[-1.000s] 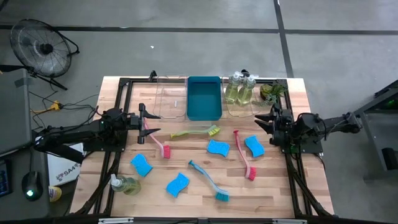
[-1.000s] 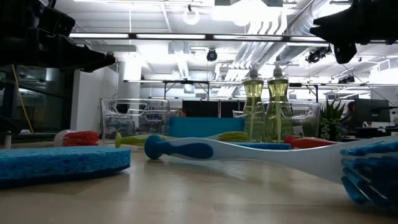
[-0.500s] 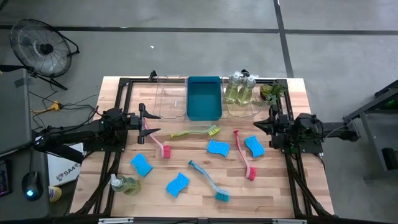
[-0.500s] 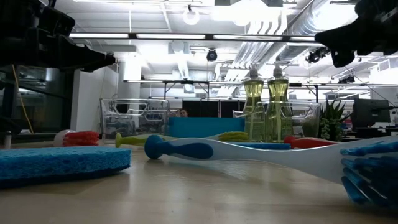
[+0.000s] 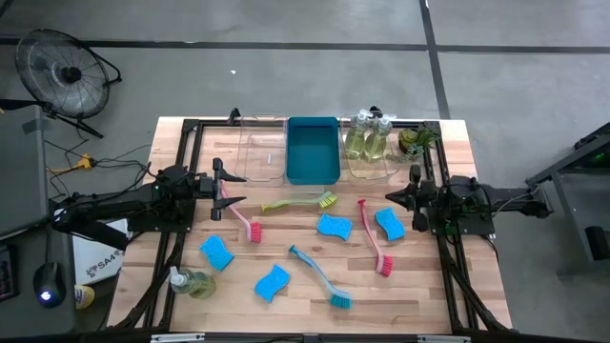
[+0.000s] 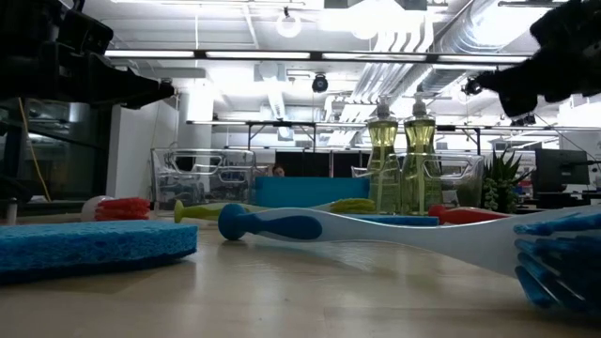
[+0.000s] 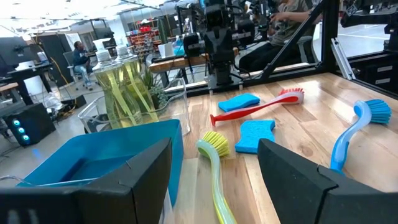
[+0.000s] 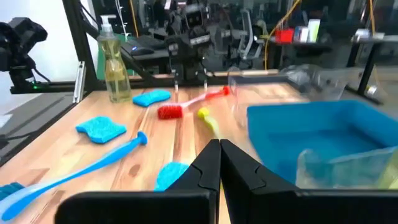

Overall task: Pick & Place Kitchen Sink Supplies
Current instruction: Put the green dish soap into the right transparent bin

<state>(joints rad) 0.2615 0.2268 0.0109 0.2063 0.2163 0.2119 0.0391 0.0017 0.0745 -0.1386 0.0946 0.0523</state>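
Blue sponge point(image 5: 389, 224) beside right pincer point(image 5: 389, 196)

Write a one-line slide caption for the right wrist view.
Shut, empty right gripper faces a blue rectangular plastic bin, teal long-handled dish brush and bright blue wavy-edged sponge on the wooden table.

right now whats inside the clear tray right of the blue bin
Two pump bottles of yellowish liquid stand upright in the clear tray, side by side. The tray floor under them is covered, so anything flat beneath cannot be seen.
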